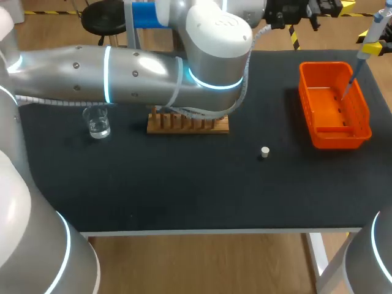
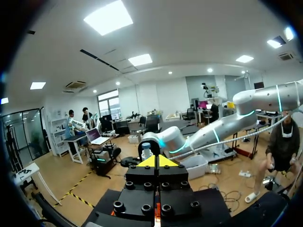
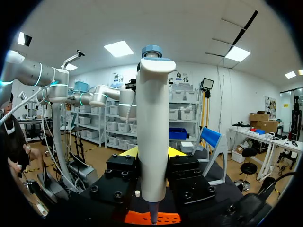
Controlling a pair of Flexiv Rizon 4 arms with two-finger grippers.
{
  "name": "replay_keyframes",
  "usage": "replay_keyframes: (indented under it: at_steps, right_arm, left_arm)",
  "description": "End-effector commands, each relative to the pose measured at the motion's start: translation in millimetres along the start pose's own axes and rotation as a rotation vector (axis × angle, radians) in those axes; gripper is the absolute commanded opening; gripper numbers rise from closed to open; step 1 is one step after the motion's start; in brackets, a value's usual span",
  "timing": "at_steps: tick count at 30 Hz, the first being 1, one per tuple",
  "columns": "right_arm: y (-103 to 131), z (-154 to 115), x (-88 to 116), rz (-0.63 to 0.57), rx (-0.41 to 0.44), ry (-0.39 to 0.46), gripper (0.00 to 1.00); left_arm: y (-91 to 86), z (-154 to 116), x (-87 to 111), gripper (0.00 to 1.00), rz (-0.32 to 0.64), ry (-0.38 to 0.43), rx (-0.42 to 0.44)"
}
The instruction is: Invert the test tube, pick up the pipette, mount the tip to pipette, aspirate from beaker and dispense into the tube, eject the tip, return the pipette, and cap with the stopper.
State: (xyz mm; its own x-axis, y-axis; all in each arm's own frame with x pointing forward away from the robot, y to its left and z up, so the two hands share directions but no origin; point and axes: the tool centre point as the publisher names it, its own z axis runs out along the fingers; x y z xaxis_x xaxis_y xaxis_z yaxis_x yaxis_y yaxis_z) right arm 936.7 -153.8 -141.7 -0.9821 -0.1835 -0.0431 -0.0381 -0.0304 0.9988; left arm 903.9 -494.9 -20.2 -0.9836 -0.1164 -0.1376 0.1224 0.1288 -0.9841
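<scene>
The right gripper (image 3: 152,153) pinches the white plastic pipette (image 1: 369,38) above the far-right orange bin (image 1: 334,139), the left gripper (image 2: 158,161) is pressed together, and pipette return and the small white stopper (image 1: 264,152) probably remain.

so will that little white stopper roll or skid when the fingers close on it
The stopper seems to stand on end on the black table, so it probably won't roll unless tipped. It looks small and light, so an off-centre touch could likely skid it.
</scene>
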Motion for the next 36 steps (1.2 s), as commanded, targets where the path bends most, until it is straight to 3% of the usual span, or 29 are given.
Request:
replay_keyframes:
  at_steps: [1,9,36]
  right_arm:
    - [-0.2,-2.5,-1.8,0.000,0.000,0.007,0.00]
    - [-0.2,-2.5,-1.8,0.000,0.000,0.007,0.00]
    - [-0.2,-2.5,-1.8,0.000,0.000,0.007,0.00]
  left_arm:
    - [4.0,20.0,1.4,0.00,-0.016,-0.034,0.041]
    - [6.4,35.4,-0.4,0.00,-0.032,-0.046,0.063]
    - [10.1,79.4,-8.2,0.00,-0.034,0.021,0.076]
